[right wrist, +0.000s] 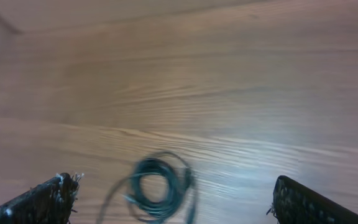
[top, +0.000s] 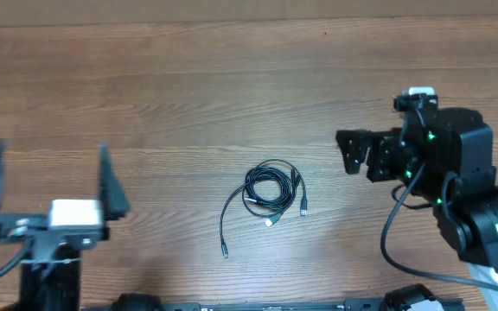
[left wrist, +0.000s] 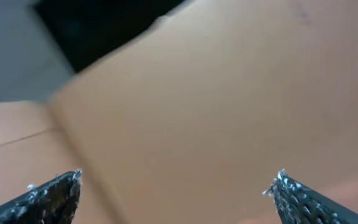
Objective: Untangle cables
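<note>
The cables (top: 269, 192) lie in a small coiled black bundle at the middle of the wooden table, with loose strands trailing down to a plug at the lower left and silver-tipped plugs at the right. They also show blurred in the right wrist view (right wrist: 160, 186). My right gripper (top: 350, 149) hovers to the right of the bundle, open and empty, fingers (right wrist: 173, 190) spread wide. My left gripper (top: 52, 177) is far to the left, open and empty, its fingertips (left wrist: 179, 186) wide apart over bare wood.
The wooden table (top: 171, 104) fills the view. The thick black wires of the right arm (top: 396, 225) hang at the right. The arm bases sit along the front edge.
</note>
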{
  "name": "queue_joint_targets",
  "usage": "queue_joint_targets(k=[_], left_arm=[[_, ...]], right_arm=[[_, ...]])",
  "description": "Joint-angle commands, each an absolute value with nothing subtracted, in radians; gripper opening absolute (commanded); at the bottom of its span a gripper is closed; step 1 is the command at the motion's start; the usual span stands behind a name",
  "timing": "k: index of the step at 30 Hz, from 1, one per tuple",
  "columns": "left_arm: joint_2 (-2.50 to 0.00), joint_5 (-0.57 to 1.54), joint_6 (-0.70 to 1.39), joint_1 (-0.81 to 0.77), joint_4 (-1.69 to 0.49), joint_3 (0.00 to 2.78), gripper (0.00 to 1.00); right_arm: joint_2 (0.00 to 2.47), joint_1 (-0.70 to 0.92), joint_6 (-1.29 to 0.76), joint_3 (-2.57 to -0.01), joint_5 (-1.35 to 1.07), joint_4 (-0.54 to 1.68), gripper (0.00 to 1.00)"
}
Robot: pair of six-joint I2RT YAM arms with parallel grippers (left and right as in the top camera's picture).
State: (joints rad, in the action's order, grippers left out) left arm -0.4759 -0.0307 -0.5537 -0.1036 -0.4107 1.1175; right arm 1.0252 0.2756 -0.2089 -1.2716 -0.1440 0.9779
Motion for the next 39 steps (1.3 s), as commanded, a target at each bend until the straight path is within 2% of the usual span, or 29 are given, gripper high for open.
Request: queue_joint_targets(k=[1, 4, 7, 12, 14, 19, 22, 24, 27, 30, 31, 35, 39], left_arm=[[-0.48, 0.289, -0.543, -0.099, -0.455, 1.102, 1.0], [-0.48, 0.361, -0.542, -0.099, -0.466, 1.102, 1.0], [-0.48, 0.331, -0.541, -0.099, -0.428, 1.102, 1.0], [-0.48, 0.075, -0.321, -0.099, -0.402, 1.102, 1.0], [-0.482, -0.008, -0.315, -0.099, -0.386, 1.102, 1.0], [-0.484, -0.007, -0.315, -0.099, -0.384, 1.102, 0.99], [-0.484, -0.007, -0.315, -0.099, -0.384, 1.102, 1.0], [-0.489, -0.007, -0.315, -0.099, -0.383, 1.102, 1.0], [-0.501, -0.007, -0.315, -0.099, -0.381, 1.102, 1.0], [-0.511, -0.007, -0.314, -0.099, -0.39, 1.102, 0.99], [-0.514, -0.008, -0.314, -0.099, -0.391, 1.102, 1.0], [-0.529, -0.007, -0.313, -0.099, -0.393, 1.102, 1.0], [-0.557, -0.007, -0.305, -0.099, -0.425, 1.102, 1.0]], right_arm=[[1.061, 0.28, -0.2, -1.293, -0.332, 0.927, 1.0], [1.092, 0.281, -0.117, -1.294, -0.37, 0.867, 1.0], [1.104, 0.281, -0.1, -1.303, -0.361, 0.755, 1.0], [1.104, 0.281, -0.104, -1.416, -0.336, 0.638, 1.0], [1.104, 0.282, -0.1, -1.539, -0.19, 0.726, 1.0], [1.108, 0.287, 0.014, -1.741, 0.131, 0.934, 1.0], [1.106, 0.287, 0.055, -1.808, 0.242, 0.896, 1.0], [1.103, 0.287, 0.058, -1.843, 0.273, 0.792, 1.0], [1.103, 0.287, 0.053, -1.862, 0.239, 0.568, 1.0], [1.108, 0.287, 0.053, -1.862, 0.153, 0.452, 1.0], [1.11, 0.287, 0.054, -1.862, 0.128, 0.451, 1.0], [1.137, 0.287, 0.062, -1.861, 0.085, 0.682, 1.0], [1.132, 0.316, 0.122, -1.774, 0.083, 0.701, 1.0]])
